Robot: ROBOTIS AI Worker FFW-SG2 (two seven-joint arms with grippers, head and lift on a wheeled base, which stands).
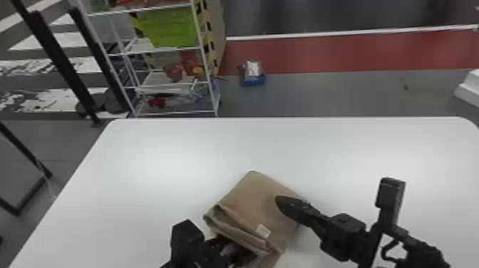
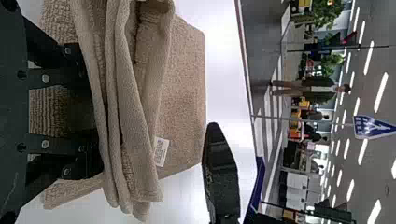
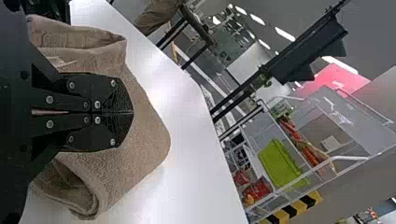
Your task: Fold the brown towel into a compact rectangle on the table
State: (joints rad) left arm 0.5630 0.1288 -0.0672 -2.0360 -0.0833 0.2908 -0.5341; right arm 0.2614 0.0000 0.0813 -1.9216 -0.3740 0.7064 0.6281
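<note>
The right end effector has its two fingers together, tips over the upper face of the brown towel; contact with the cloth cannot be determined. The left end effector is positioned at the towel's near, layered edge. Its fingers are spread apart, with their tips hidden behind the cloth folds.

The towel lies folded on the white worktop, angled to its far edge. Several layers are stacked along the near side, where a white label is attached. Beyond the worktop, toward the left, stands a white wire shelving rack carrying a green bin.
</note>
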